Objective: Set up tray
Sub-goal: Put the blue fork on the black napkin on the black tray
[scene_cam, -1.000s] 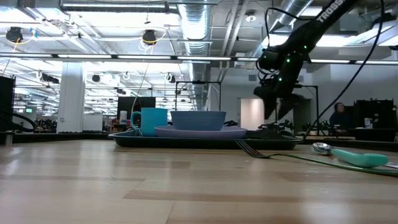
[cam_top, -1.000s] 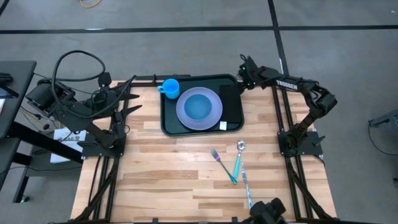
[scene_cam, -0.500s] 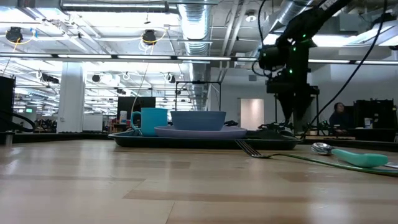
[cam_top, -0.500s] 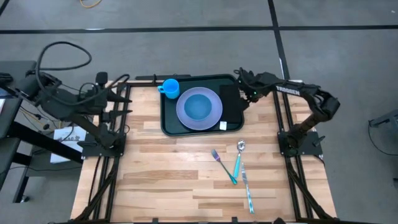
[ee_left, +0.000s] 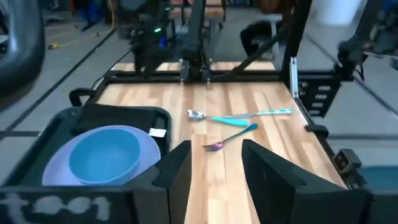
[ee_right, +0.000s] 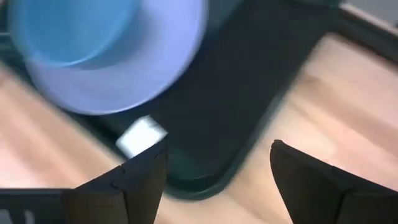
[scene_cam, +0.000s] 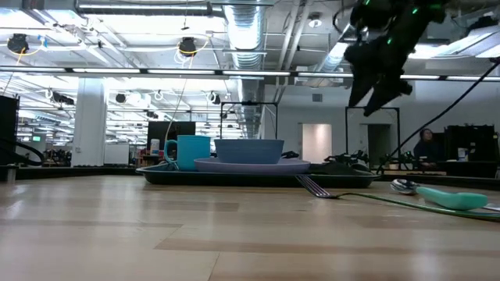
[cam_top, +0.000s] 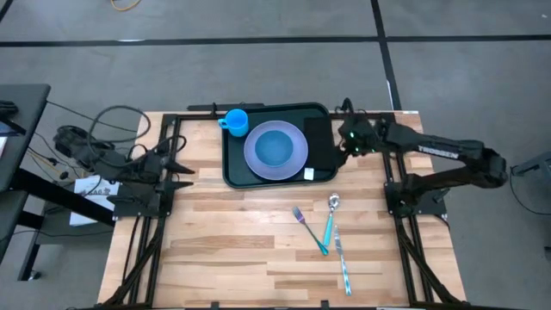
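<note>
The right gripper (cam_top: 346, 143) hangs above the right edge of the tray (cam_top: 234, 175), fingers spread and empty. The tray sits at the table's far middle. The left gripper (cam_top: 178, 164) moves high above the table's left edge, fingers parted, holding nothing.

The light wooden plank table (cam_top: 232, 241) carries the dark tray (cam_top: 232, 176) at its far edge. Nearer the front right lie a fork (cam_top: 308, 230), a teal-handled spoon (cam_top: 331, 220) and a knife (cam_top: 342, 261), close together on bare wood.
</note>
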### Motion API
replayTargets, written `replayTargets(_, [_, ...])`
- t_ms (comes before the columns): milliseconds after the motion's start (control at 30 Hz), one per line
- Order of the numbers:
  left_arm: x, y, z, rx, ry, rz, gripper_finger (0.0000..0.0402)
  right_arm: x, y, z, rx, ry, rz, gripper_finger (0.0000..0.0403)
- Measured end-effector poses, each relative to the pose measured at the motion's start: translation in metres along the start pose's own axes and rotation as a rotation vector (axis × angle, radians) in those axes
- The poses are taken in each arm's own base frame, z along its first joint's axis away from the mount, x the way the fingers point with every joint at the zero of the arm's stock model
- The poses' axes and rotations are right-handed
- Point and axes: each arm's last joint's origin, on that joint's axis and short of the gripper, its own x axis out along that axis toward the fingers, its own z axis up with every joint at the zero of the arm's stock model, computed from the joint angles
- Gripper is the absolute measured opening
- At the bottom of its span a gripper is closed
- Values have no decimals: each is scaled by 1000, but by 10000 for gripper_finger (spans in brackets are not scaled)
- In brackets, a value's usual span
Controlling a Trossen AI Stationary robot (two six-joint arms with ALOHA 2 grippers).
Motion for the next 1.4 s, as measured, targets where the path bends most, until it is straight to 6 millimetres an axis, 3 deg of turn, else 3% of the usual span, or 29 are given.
replayTargets(100, [4, 6, -32, 15, -83, 60, 132, -9, 23, -16, -18, -19, 102, 270])
replayTargets(200, [4, 11, -52, 20, -198, 109, 132, -13, 45, -33, -39, -21, 202, 270])
replayTargets(333, [0, 17, -72, 25, -249, 88, 132, -20, 73, -52, -9, -5, 298, 270])
replayTargets(500, [-6, 21, -85, -116, -278, 28, 132, -27, 103, -76, 4, -50, 349, 270])
replayTargets(833, [-5, 20, -80, -110, -343, 32, 132, -24, 143, -111, 19, 16, 466, 270])
replayTargets(1033, [-6, 20, -76, -25, -370, 43, 132, -7, 152, -123, -1, 72, 410, 270])
replayTargets(1267, [-8, 20, -72, -53, -416, 43, 132, 22, 156, -126, -62, 160, 333, 270])
replayTargets(1400, [-9, 20, -69, -67, -439, 38, 132, 31, 170, -124, -105, 212, 278, 269])
